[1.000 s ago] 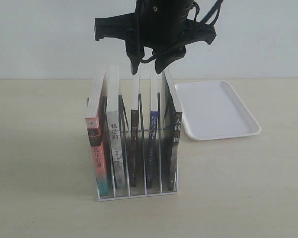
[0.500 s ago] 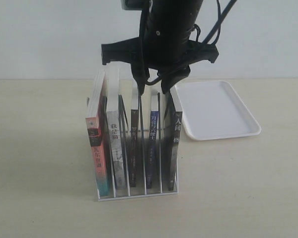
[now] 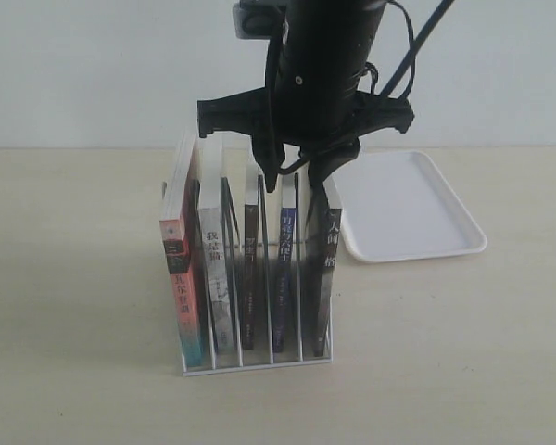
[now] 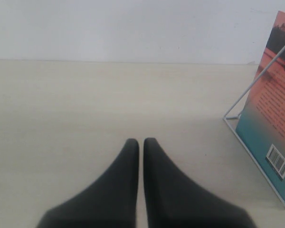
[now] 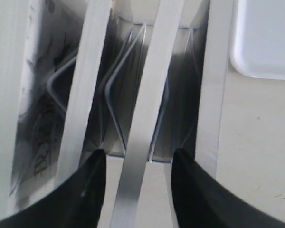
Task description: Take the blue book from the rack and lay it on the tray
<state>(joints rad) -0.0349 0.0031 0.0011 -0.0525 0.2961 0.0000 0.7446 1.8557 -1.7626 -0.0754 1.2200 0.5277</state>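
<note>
The blue book point(image 3: 285, 269) stands upright in the fourth slot from the left of the white wire rack point(image 3: 259, 363). My right gripper point(image 3: 294, 178) hangs over it, open, one finger on each side of the book's top edge. In the right wrist view the blue book's white page edges point(image 5: 147, 109) run between the two dark fingers of the right gripper point(image 5: 139, 156), with gaps on both sides. The white tray point(image 3: 408, 204) lies flat to the right of the rack, and its corner point(image 5: 266, 38) also appears in the right wrist view. My left gripper point(image 4: 141, 141) is shut over bare table.
Other books fill the rack: a red-and-teal one point(image 3: 181, 287) at the far left, a white-spined one point(image 3: 218, 278), a dark one point(image 3: 248, 278) and a black-spined one point(image 3: 326, 269) beside the blue book. The rack's wire end point(image 4: 256, 80) stands close to the left gripper.
The right gripper has come down from above the rack, and its open fingers now straddle the top of the blue book. The books and the tray have not moved.
</note>
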